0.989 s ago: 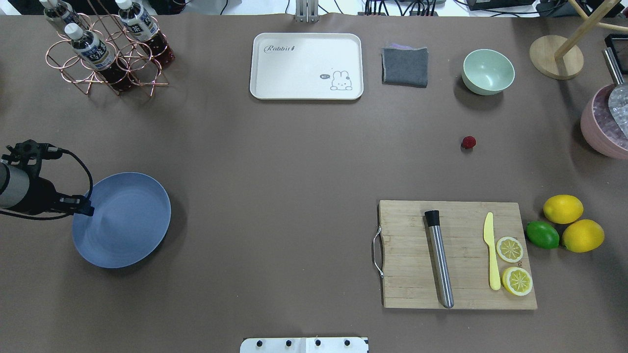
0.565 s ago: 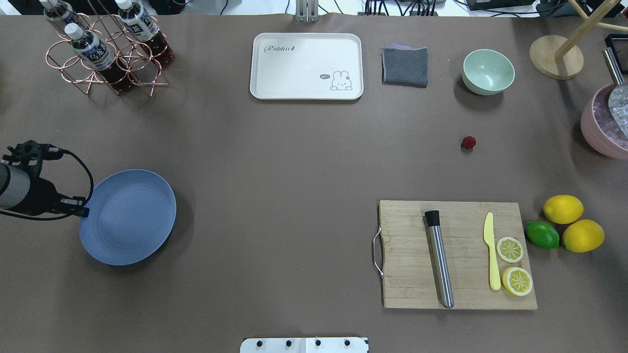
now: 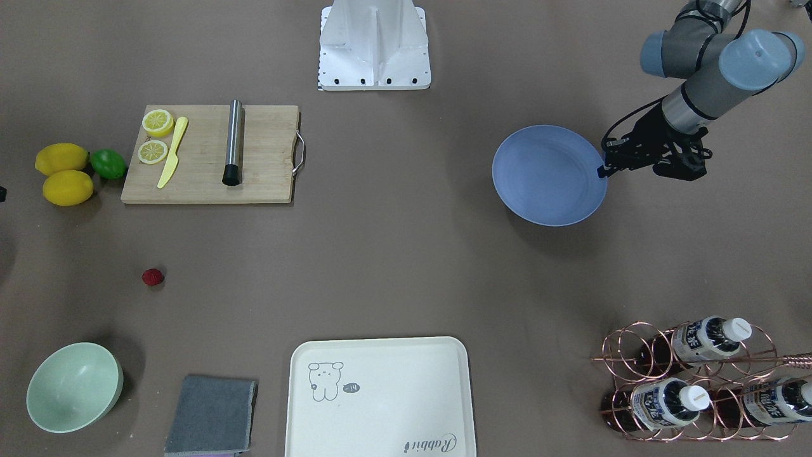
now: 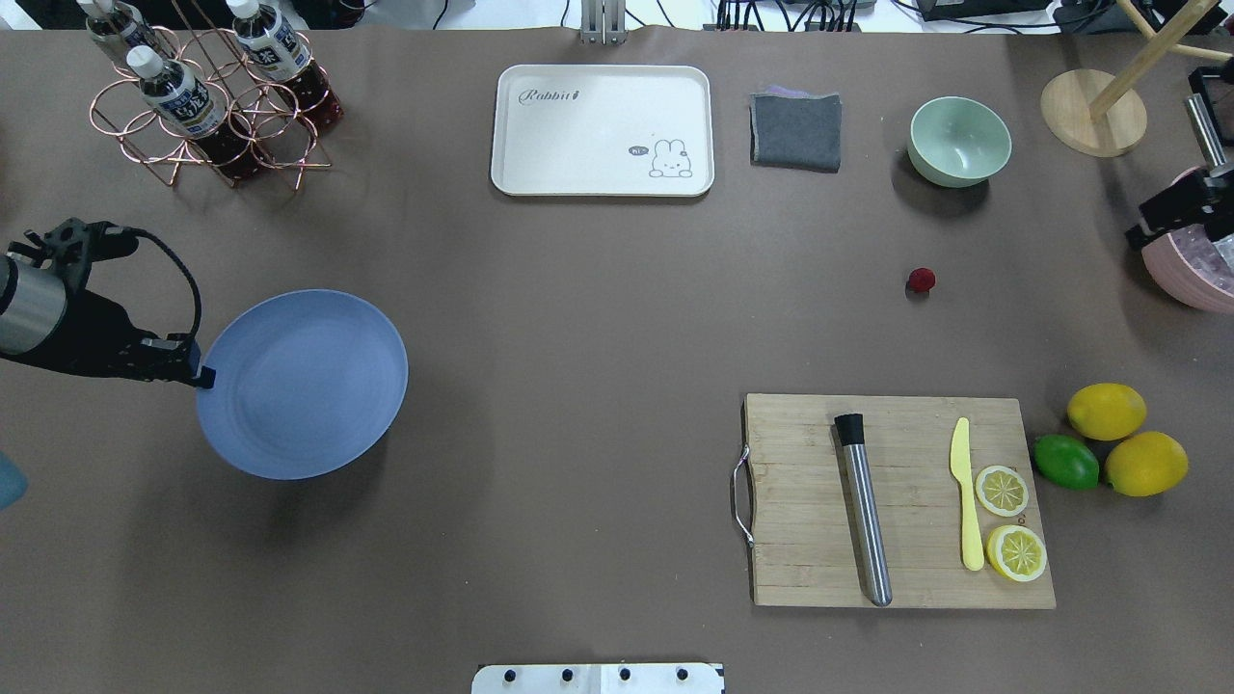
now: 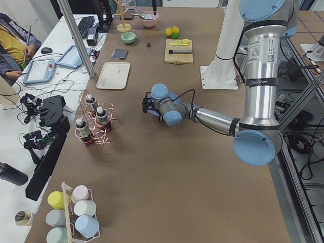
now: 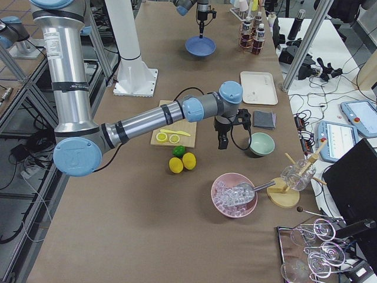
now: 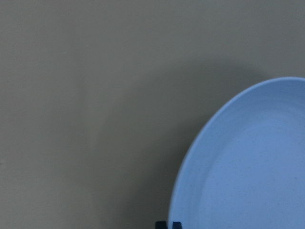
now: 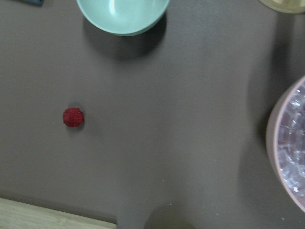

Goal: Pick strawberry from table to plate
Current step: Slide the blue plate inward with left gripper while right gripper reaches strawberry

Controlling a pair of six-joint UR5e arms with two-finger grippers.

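The strawberry is a small dark-red berry lying alone on the brown table, between the pale green bowl and the cutting board. It also shows in the front view and the right wrist view. My left gripper is shut on the near-left rim of the blue plate, holding it a little above the table over its shadow. In the left wrist view the plate fills the lower right. My right gripper hangs above the table to the right of the berry; it is open.
A cutting board carries a steel muddler, a yellow knife and lemon slices. Two lemons and a lime lie to its right. A green bowl, grey cloth, cream tray, bottle rack and pink ice bowl line the far side.
The left gripper has carried the plate to the right and away from the robot, raising it. Part of the right arm has come into the overhead view at the right edge.
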